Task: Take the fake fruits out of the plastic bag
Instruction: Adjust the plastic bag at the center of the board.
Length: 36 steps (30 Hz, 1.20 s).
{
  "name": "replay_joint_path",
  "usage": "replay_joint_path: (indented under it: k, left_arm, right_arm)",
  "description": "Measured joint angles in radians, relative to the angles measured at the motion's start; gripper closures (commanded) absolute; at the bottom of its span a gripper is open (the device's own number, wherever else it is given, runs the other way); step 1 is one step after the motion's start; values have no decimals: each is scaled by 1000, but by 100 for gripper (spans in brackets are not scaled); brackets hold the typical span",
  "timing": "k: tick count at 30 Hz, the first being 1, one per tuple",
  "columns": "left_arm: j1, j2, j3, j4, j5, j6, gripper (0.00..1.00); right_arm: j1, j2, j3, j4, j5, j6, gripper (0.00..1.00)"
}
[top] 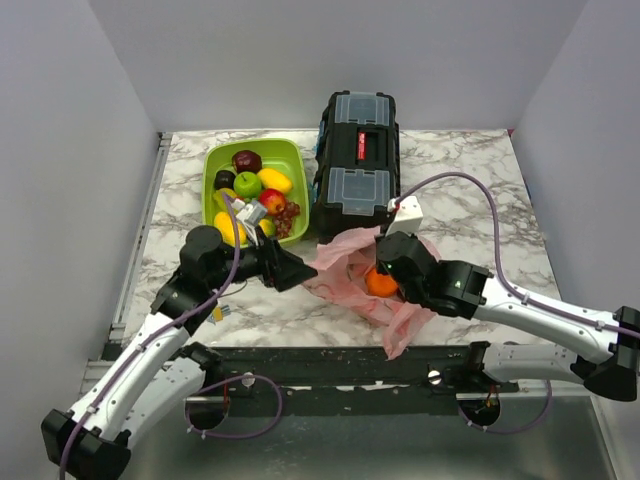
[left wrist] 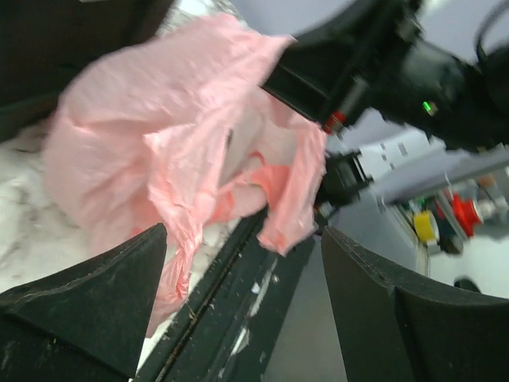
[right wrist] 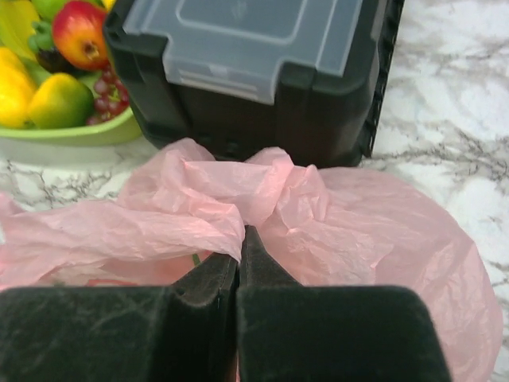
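Note:
The pink plastic bag [top: 350, 272] lies crumpled on the marble table in front of the black toolbox. An orange [top: 380, 283] shows in its open mouth. My right gripper [top: 388, 262] is shut, pinching the bag's film [right wrist: 199, 215] at its tips [right wrist: 240, 232]. My left gripper [top: 298, 270] is open and empty just left of the bag; in the left wrist view its fingers [left wrist: 119, 278] stand wide apart with the bag [left wrist: 175, 135] ahead. A red-yellow apple [top: 272, 200], a grape bunch [top: 289, 214] and a yellow-green fruit [right wrist: 57, 102] lie in the lime-green tray.
The lime-green tray [top: 296, 160] stands at the back left, also holding a maroon apple, a green apple and yellow oval fruits. The black toolbox [top: 357, 160] is right behind the bag. My right gripper's white wrist mount shows by its right corner. The table's front edge [top: 330, 355] is close.

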Motion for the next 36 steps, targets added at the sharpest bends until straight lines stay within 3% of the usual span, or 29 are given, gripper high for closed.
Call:
replay_joint_path:
  k: [3,7,10,18,30,36]
  left_arm:
    - [-97,-47,-68,75,17,2,22]
    - [-214,-87,-83,160,19,26,22]
    - [-330,-66,-53,173,11,74,22]
    - [-634,90,21,155,-148,240,21]
    - [-822,320,132,160,-384,424,21]
    - [-864,365,138,159,-490,474,19]
  right_arm:
    - [0,-25,-22,-57,-12,54,78]
    - [0,-52,-21,-150,-23,114,36]
    - [-1,-55,-3,-240,-31,159,20]
    - [-1,-75,75,-503,-37,335,12]
    - [-1,-342,48,-745,-100,571,10]
    - [-2,-278,-92,-752,-145,678,10]
